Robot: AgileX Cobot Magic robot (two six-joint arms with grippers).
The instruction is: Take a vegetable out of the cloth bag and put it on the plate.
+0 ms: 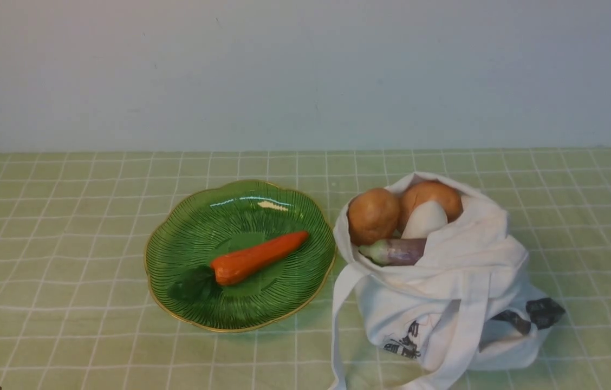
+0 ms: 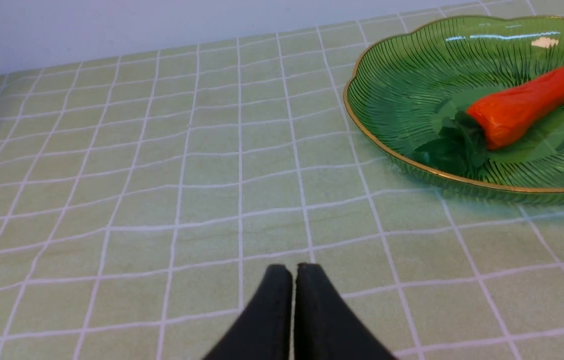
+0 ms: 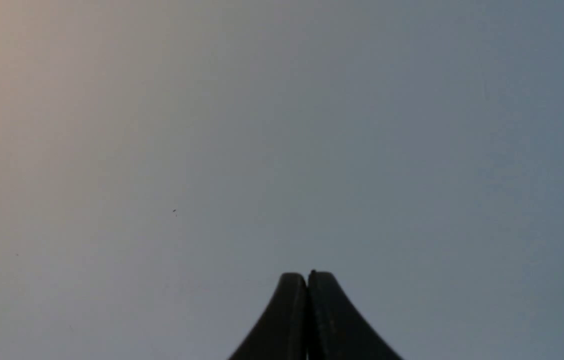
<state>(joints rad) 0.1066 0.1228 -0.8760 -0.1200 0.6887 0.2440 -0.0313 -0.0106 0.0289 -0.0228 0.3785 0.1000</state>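
An orange carrot [image 1: 258,258] with dark green leaves lies across the green ribbed plate [image 1: 186,227], thick end toward me. It also shows in the left wrist view as the carrot [image 2: 524,106] on the plate [image 2: 402,75]. The white cloth bag [image 1: 446,303] stands to the right of the plate, mouth open. My left gripper [image 2: 294,267] is shut and empty, low over the tablecloth, well short of the plate. My right gripper [image 3: 307,274] is shut on nothing and faces a blank wall. Neither arm appears in the front view apart from a dark speck at the bottom left corner.
Two brown potatoes [image 1: 373,215], a white vegetable [image 1: 423,219] and a pale purple eggplant [image 1: 397,251] fill the bag's mouth. A bag strap [image 1: 340,319] trails toward the front edge. A green checked tablecloth [image 1: 67,260] covers the table, with a plain wall behind.
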